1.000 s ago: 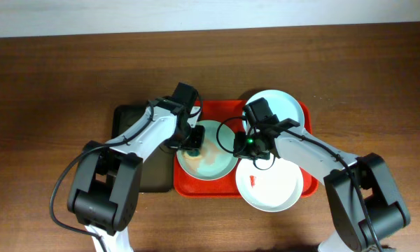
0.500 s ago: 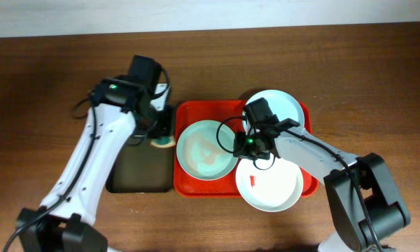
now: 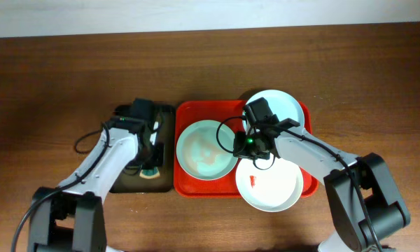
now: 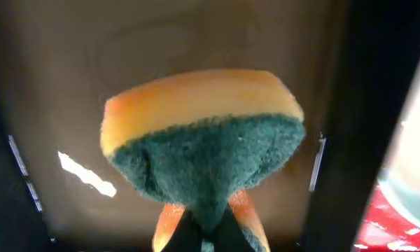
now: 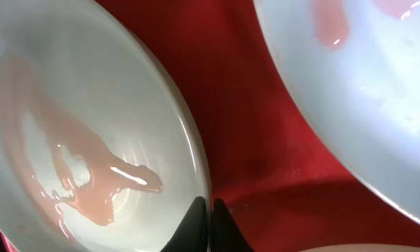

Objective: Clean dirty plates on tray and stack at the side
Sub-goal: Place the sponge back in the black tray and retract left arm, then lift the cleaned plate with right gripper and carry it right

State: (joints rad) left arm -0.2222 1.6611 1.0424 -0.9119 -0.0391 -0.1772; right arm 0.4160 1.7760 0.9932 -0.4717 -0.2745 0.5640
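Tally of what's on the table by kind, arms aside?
Round pale mint-white plates: 3
Large red rectangular plastic tray: 1
Narrow dark green-black tray: 1
Orange sponge with green scouring pad: 1
Total: 6

No text, label, brand, number or sign is legible in any view.

Three plates [image 3: 206, 150], one red tray [image 3: 196, 109], one dark tray [image 3: 133, 185], one sponge [image 4: 203, 133].

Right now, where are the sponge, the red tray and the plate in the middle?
sponge [image 4: 210, 157]: left wrist view, its green scrubbing face.
red tray [image 3: 220, 110]: overhead view, bare floor by the far rim.
middle plate [image 3: 206, 150]: overhead view, its smeared centre.
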